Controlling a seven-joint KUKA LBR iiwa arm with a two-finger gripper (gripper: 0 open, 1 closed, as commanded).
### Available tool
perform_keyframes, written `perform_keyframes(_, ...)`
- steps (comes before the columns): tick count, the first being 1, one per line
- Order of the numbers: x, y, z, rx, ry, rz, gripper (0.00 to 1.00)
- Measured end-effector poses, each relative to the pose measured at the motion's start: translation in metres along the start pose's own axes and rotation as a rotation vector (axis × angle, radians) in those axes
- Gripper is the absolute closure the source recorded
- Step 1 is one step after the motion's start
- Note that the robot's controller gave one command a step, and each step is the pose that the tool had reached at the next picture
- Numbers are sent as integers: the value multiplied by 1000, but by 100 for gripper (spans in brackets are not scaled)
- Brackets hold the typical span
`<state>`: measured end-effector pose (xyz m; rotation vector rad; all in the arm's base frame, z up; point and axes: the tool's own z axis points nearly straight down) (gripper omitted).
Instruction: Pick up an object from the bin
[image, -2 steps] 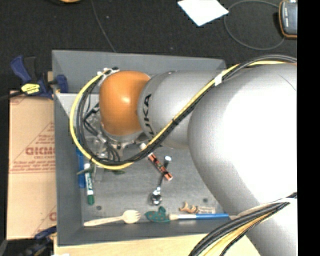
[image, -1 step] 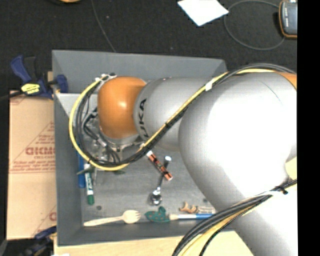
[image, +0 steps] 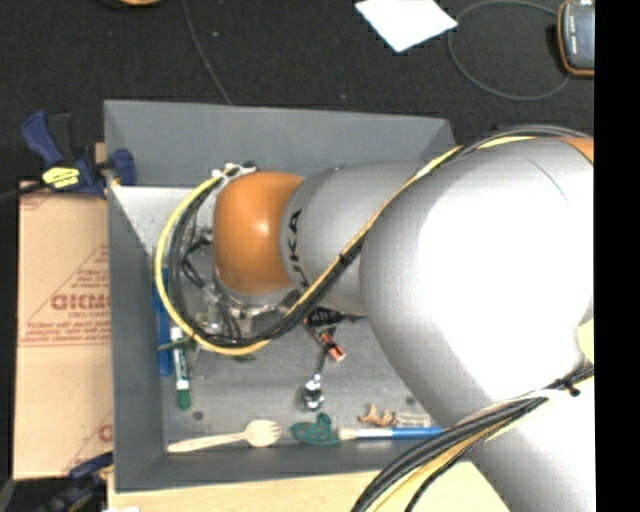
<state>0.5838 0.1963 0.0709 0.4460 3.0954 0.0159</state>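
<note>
Grey metal bin (image: 135, 330) lies largely hidden under the silver arm (image: 450, 260) and its orange wrist cover (image: 255, 235). Centre-left of the frame, cables mask the gripper (image: 215, 322); clenched or released, I cannot tell. Nearest it, a green-and-blue marker pen (image: 181, 380) lies along the left wall, with a pale wooden fork (image: 225, 438) at the bottom.

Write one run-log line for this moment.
arm: over grey metal bin left side | nearest: green marker pen | grasp: cannot tell
</note>
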Motion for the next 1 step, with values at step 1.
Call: perform_keyframes(1,-17,23,-3,4,8,-223,100)
